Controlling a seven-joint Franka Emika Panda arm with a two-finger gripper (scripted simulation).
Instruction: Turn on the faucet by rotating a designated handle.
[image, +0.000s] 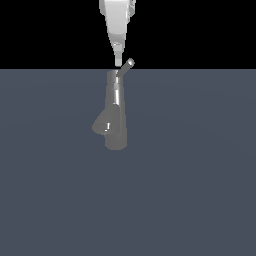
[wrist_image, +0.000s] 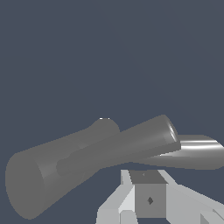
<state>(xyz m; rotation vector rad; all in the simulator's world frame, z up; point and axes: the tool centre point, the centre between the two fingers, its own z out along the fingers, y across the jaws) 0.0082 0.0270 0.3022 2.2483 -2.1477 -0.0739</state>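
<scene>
The faucet is a grey metal column standing on the floor, with a short conical spout low on the exterior view's left. The handle, a thin rod, sticks up and to the exterior view's right from the column's top. My gripper comes straight down from above. Its narrow tip is just over the column's top, close beside the rod's base, and its jaws look shut on nothing. In the wrist view the handle lies across the column, right in front of my fingertips.
A flat blue-grey floor spreads around the faucet, with a black background behind. In the wrist view a shiny cylindrical piece shows behind the rod; I cannot tell which part of the faucet it is.
</scene>
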